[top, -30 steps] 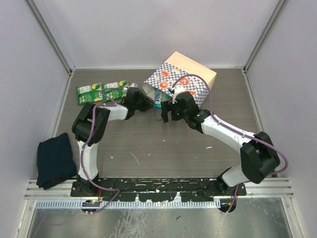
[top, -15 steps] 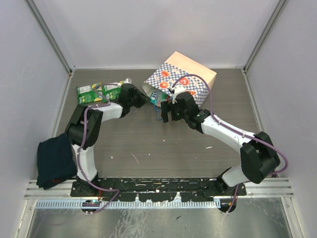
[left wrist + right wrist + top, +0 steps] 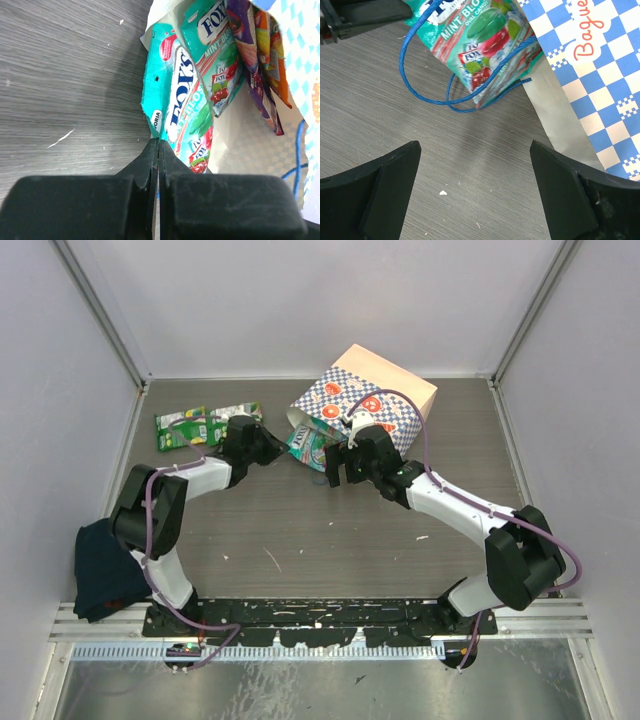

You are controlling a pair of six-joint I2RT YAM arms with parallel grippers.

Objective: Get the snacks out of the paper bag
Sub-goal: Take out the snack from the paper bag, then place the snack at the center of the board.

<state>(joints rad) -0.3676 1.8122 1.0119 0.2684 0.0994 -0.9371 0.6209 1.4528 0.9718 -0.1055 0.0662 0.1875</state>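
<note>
While the left gripper (image 3: 156, 145) clamps just a corner of the teal packet (image 3: 172, 105), it might slip. The right gripper (image 3: 475, 150) hangs spread wide, holding nothing, so the paper bag (image 3: 600, 65) could drag along.

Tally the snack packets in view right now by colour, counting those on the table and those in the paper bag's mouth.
green packet: 2
teal packet: 2
purple packet: 1
orange packet: 1
Total: 6 packets visible
</note>
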